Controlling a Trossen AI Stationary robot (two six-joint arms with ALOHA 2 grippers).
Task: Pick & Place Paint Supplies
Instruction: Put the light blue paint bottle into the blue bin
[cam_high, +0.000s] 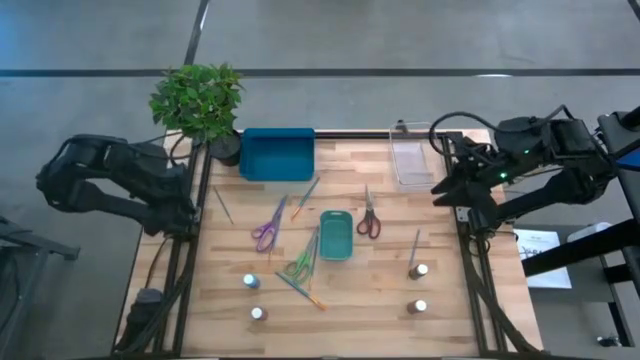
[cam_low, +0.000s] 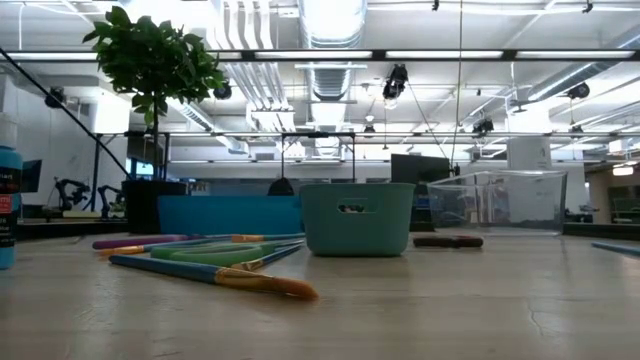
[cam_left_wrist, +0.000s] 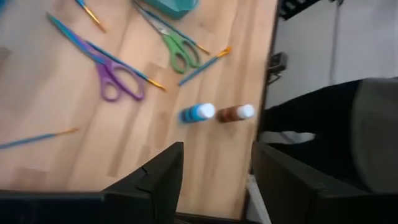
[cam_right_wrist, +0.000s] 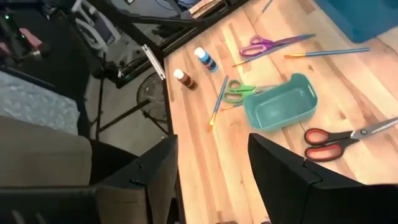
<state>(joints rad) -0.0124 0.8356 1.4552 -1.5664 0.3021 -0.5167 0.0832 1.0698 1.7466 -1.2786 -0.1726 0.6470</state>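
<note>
The paint supplies lie spread on the wooden table. Purple scissors (cam_high: 268, 225), green scissors (cam_high: 300, 262) and red scissors (cam_high: 369, 218) lie flat around a small teal tray (cam_high: 336, 235). Two white-capped pots (cam_high: 251, 282) (cam_high: 258, 313) stand near left, two more (cam_high: 420, 270) (cam_high: 418, 306) near right. Thin brushes (cam_high: 300, 290) (cam_high: 305, 197) (cam_high: 414, 247) lie flat between them. My left gripper (cam_left_wrist: 214, 180) hangs open above the table's left edge (cam_high: 188, 212). My right gripper (cam_right_wrist: 211, 174) hangs open above the right edge (cam_high: 447, 190). Neither holds anything.
A large blue tray (cam_high: 277, 153) and a clear tray (cam_high: 413, 160) stand at the far edge, with a potted plant (cam_high: 200, 100) at the far left corner. Bare wood lies along the near edge between the two pairs of pots.
</note>
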